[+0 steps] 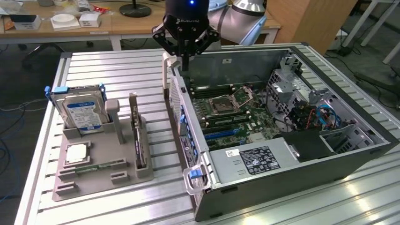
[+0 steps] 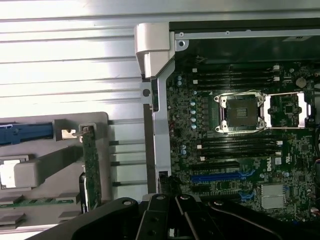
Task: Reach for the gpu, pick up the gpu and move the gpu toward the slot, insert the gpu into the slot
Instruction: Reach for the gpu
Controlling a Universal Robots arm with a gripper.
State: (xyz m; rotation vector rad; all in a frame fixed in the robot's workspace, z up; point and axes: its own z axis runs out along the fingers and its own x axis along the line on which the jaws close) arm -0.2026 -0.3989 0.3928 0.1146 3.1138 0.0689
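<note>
One gripper [image 1: 185, 58] in play: hangs above the open computer case [image 1: 281, 185], at its far corner on the exterior view's left, fingertips drawn together, gripping nothing. Leaves the gpu [image 1: 138, 140] well apart, further toward that left: upright on its long edge in a groove of the grey holder [image 1: 87, 187], silver bracket [image 1: 133, 101] at the far end. On the same holder: blue-labelled hard drive [image 1: 81, 112], also upright. Inside the case, on the motherboard [image 1: 250, 110]: long blue slot [image 1: 224, 134].
</note>
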